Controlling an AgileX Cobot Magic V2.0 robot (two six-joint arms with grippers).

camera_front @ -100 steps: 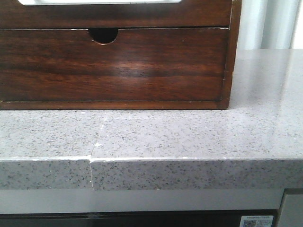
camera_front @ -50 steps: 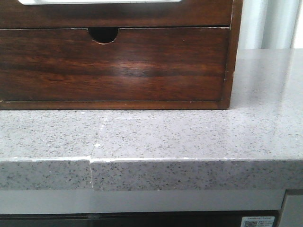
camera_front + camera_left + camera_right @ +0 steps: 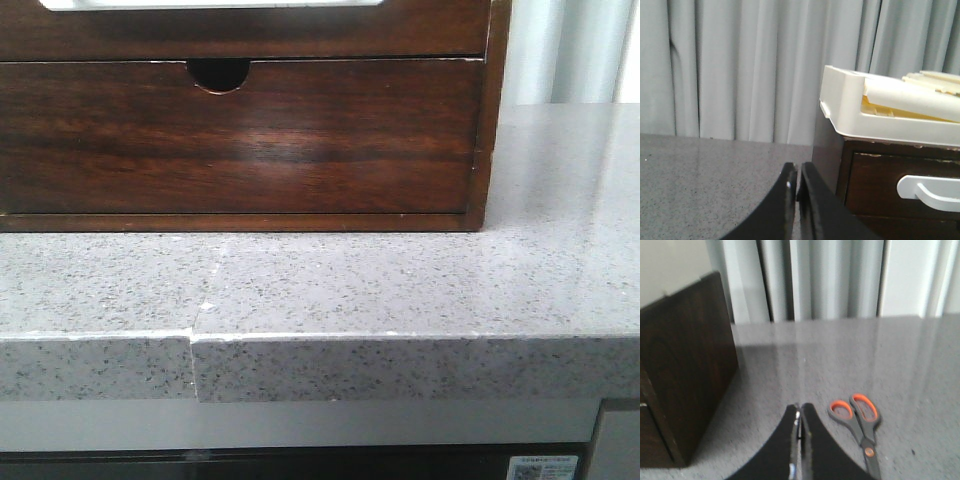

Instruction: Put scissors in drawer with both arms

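Both claws are seen pressed shut with nothing between their fingers: the left gripper [image 3: 796, 182] is held over bare speckled grey countertop [image 3: 700, 175] beside the dark wooden cabinet [image 3: 832, 165], and the right gripper [image 3: 800, 427] is held over the same stone on the cabinet's other side. The scissors [image 3: 860, 427], grey-bladed with orange-lined loops, are found flat on the counter just beside the right gripper's fingertips, well apart from the cabinet's side panel [image 3: 687, 365]; their handles are turned away from the wrist. That placement seems to explain the right arm's station: it is judged to be lined up for a pick, though the fingers would first have to be parted.

In the left wrist view a white tray [image 3: 850, 110] holding pale rolled items is seen on top of the cabinet, and below it a dark drawer front with a white curved handle [image 3: 927, 192]. The left arm is probably posted there so that a drawer can be pulled while the other arm carries.

From the front, only the cabinet's taller notched front [image 3: 240, 135] and, above it, the drawer [image 3: 250, 35], a shallow glossy brown front edging a white area, are shown; it appears closed. Neither arm is visible in that view. No step of the task looks done yet.
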